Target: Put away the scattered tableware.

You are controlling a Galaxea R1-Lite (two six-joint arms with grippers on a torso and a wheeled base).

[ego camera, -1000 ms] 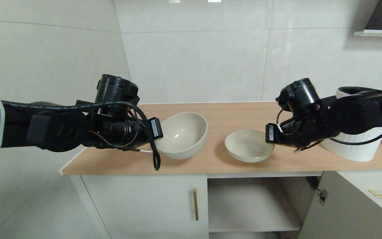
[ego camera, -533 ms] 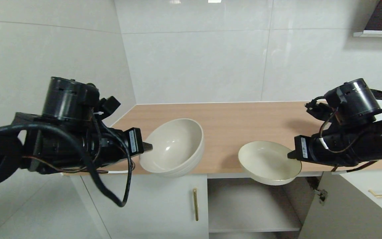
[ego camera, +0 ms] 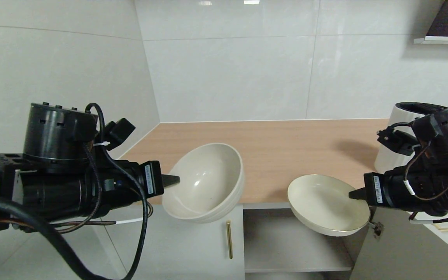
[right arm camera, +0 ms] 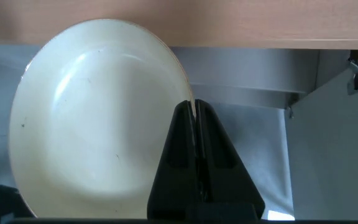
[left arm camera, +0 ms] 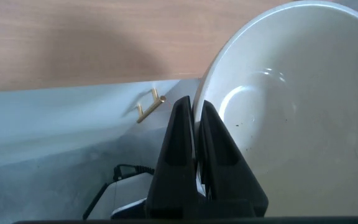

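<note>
At 7 o'clock in the head view, the left gripper (ego camera: 175, 179) (left arm camera: 194, 109) is clamped on the rim of a deep cream ceramic bowl (ego camera: 204, 182) (left arm camera: 291, 112), tilted, with nothing in it. At 4 o'clock, the right gripper (ego camera: 352, 193) (right arm camera: 194, 109) pinches the rim of a shallow cream ceramic bowl (ego camera: 327, 210) (right arm camera: 98, 118), likewise bare inside, held before the open white cabinet compartment (ego camera: 294, 249). Beyond lies the wooden countertop (ego camera: 286, 147). On it at 3 o'clock stands a white ribbed container (ego camera: 383, 163); its contents cannot be made out.

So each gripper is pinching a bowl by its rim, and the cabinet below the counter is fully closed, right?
Not fully closed. The left gripper pinches the deep bowl and the right gripper the shallow bowl by the rim, but the head view shows the right door standing open, baring a shelf.
</note>
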